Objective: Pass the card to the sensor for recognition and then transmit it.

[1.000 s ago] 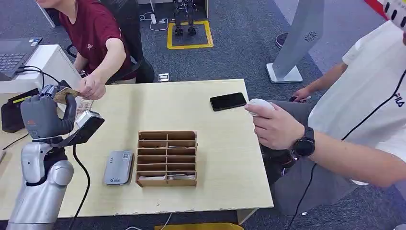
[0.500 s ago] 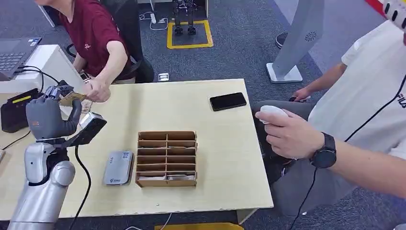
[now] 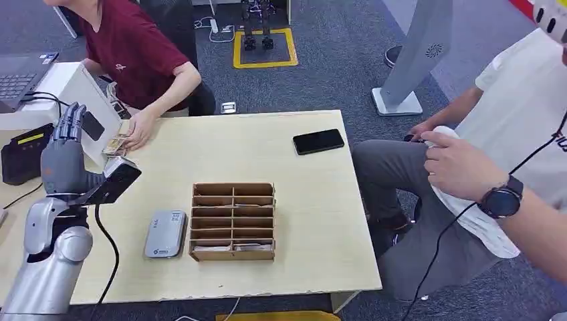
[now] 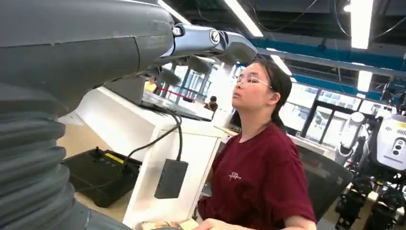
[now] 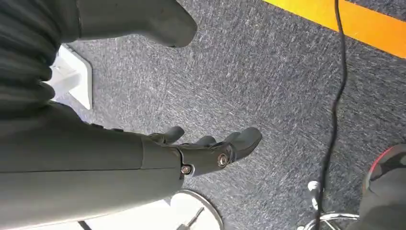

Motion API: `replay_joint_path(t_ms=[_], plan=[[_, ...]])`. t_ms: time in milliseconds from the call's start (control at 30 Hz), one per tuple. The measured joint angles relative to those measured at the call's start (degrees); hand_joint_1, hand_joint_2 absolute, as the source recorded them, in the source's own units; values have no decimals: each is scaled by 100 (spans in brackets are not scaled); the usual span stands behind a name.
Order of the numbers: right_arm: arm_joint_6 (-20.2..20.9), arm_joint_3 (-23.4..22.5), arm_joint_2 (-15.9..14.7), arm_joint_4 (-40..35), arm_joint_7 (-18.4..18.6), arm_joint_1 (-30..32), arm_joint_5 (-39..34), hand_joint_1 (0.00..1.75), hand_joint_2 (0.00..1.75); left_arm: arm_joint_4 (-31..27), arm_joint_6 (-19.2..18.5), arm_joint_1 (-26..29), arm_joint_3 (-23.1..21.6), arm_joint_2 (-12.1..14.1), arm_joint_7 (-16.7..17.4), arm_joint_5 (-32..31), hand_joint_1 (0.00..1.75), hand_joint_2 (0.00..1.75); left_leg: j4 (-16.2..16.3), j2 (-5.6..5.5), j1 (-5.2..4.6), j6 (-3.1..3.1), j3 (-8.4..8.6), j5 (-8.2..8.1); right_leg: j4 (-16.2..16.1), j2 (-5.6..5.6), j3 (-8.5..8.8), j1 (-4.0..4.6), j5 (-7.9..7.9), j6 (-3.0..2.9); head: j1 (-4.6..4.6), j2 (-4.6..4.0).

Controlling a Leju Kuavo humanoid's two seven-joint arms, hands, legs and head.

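1. The card (image 3: 116, 144) is small, tan and light-patterned, and lies flat near the far left edge of the worktop (image 3: 301, 200). A person's hand (image 3: 139, 127) rests just beside it and seems to touch it; in the left wrist view it shows as a pale sliver (image 4: 163, 224) by that hand.
2. The sensor (image 3: 164, 233) is a flat grey slab with rounded corners and a small printed label, lying flat on the worktop, well apart from the card.
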Motion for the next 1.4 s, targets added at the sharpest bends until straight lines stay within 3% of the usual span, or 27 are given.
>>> replay_joint_path(t_ms=[133, 467, 533, 633, 767, 900, 1033, 1400], plan=[[2, 0, -4, 0, -24, 14, -4, 0, 175, -267, -512, 209, -125, 153, -348, 173, 0, 175, 0, 2, -1, 0, 0, 0, -1, 1, -1, -1, 0, 0, -2, 0], [4, 0, -28, 0, -37, 23, -7, 0, 175, -577, -641, 451, -264, 267, -437, 236, 0, 175, 0, 0, 0, 0, 0, 0, -1, 0, -1, -1, 0, 0, 0, 0], [4, 0, -33, 0, -35, 25, -7, 0, 175, -634, -919, 488, -304, 315, -630, 394, 0, 175, 0, 1, 0, 0, 0, 0, 0, 1, 0, 0, 0, 0, 2, 0], [39, -4, -63, 0, -33, 54, -15, 0, 175, -1017, -1451, 739, -583, 544, -1088, 566, 0, 175, 0, 7, 0, 0, 0, -1, -1, 7, -3, 0, 0, 0, 0, 0], [66, -20, -96, 0, -35, 94, -20, 0, 175, -1686, -1729, 981, -1142, 900, -1241, 505, 0, 175, 0, 2, 0, 0, -10, -1, -2, 4, -12, 0, -2, 1, 0, 0], [66, -22, -101, 0, -61, 87, -20, 0, 175, -2103, -1823, 935, -1690, 1075, -1182, 179, 0, 175, 1, 3, -1, 0, -10, -1, -2, 4, -12, -1, 0, 1, 0, 0], [66, -22, -101, 0, -35, 81, -17, 0, 175, -2280, -1642, 796, -2256, 1169, -839, -291, 0, 175, 0, 3, -1, 1, -8, 2, -2, 3, -10, -2, 9, -1, 0, 0], [66, -50, -101, 4, 20, 91, -15, 0, 175, -2184, -1388, 787, -2966, 1307, -503, -754, 0, 175, 0, 5, 0, 0, -8, 3, -2, 5, -13, -1, 9, -2, 0, 0]])
